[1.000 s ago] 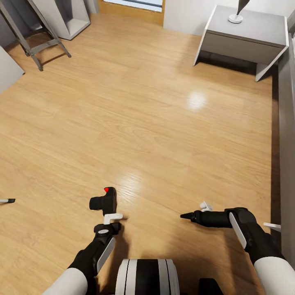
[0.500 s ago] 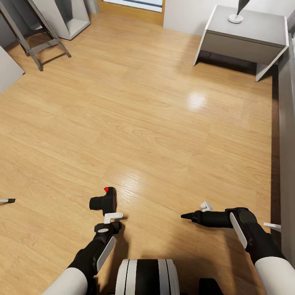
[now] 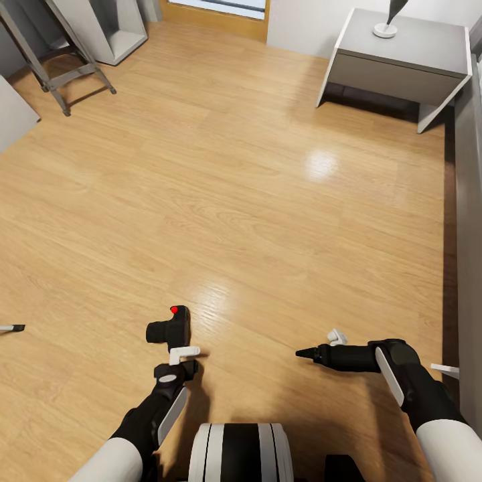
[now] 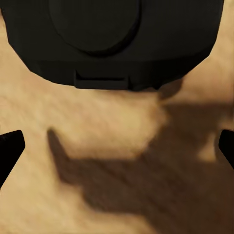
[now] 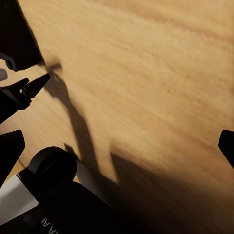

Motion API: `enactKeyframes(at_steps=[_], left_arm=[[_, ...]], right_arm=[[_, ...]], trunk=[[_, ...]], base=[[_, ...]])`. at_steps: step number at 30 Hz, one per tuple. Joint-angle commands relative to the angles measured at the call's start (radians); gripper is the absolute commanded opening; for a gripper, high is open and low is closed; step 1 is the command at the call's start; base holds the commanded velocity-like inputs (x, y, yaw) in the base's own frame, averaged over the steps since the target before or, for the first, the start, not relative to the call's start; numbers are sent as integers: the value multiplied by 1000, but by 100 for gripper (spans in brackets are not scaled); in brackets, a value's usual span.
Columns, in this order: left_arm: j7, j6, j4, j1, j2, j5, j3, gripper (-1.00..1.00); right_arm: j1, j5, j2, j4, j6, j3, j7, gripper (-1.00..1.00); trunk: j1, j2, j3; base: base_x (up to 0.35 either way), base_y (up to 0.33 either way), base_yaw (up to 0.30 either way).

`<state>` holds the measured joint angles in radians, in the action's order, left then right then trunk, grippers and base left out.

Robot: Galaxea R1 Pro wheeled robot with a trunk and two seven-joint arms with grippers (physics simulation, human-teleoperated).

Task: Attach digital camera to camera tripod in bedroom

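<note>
Nothing readable is showing anywhere, apart from a white "AI" on a black robot part (image 5: 73, 214), with other letters too cropped to make out.

Floor (image 3: 254, 221): you see light wood planks across the room, with a bright glare patch near the far right.
Nightstand (image 3: 402, 63): grey, at your far right against the white wall (image 3: 298, 27); a white round base (image 3: 385, 29) stands on top.
Shelf unit (image 3: 110, 27): white, far left.
Metal frame (image 3: 57, 73): grey angled legs, just beside the shelf unit.
Right edge: grey panel (image 3: 468, 268).
</note>
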<state>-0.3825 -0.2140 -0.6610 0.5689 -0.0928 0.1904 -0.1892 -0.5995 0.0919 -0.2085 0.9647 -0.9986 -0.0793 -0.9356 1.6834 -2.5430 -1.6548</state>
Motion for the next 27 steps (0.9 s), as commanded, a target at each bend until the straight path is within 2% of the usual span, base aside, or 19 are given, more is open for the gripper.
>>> enactKeyframes(at_steps=[1, 10, 27], left_arm=[[-9, 2, -1, 0, 1, 10, -6, 100], [-9, 52, 14, 0, 13, 7, -6, 100], [-8, 53, 15, -1, 12, 4, -6, 100]], right_arm=[[0, 8, 0, 0, -8, 0, 3, 100], [0, 8, 0, 0, -8, 0, 4, 100], [0, 8, 0, 0, -8, 0, 4, 100]], trunk=[[0, 0, -1], [0, 0, -1], [0, 0, -1]], base=[[0, 0, 0], [0, 0, 0], [0, 0, 0]])
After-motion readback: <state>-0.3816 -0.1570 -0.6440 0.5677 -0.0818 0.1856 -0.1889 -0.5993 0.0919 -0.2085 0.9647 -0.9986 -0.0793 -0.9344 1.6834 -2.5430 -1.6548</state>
